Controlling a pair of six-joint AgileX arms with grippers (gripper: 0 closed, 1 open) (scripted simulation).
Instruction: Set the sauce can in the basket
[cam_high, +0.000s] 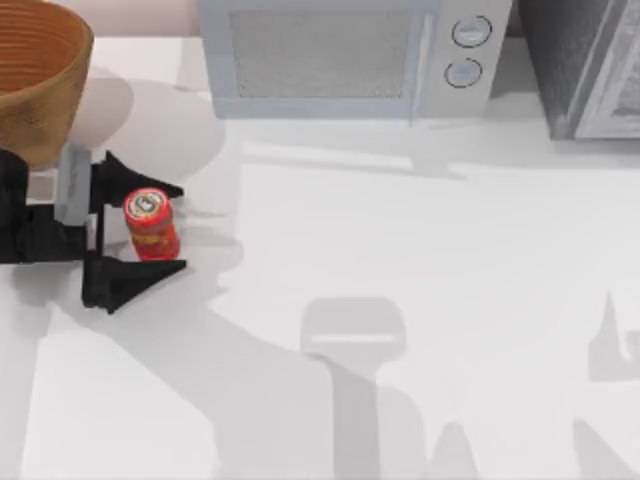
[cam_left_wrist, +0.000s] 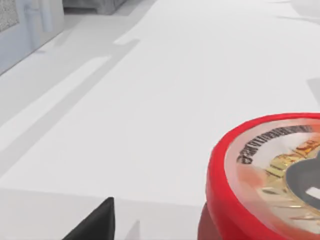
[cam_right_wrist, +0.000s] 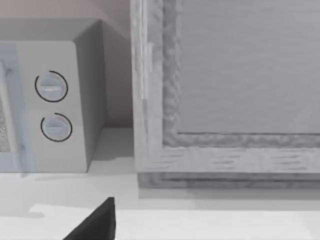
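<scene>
Glossy sauce can; ribbed woven wicker basket; smooth matt table.

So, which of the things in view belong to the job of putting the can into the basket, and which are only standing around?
Belong to the job:
- sauce can, upright between the open fingers of the left gripper
- basket, at the table's back left

Standing around:
- microwave, at the back
- grey cabinet, at the back right

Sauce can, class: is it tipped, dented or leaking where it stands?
Nothing stands out. The sauce can stands upright on the table, unspilled, between the open fingers of the left claw, below the basket at the table's left.
</scene>
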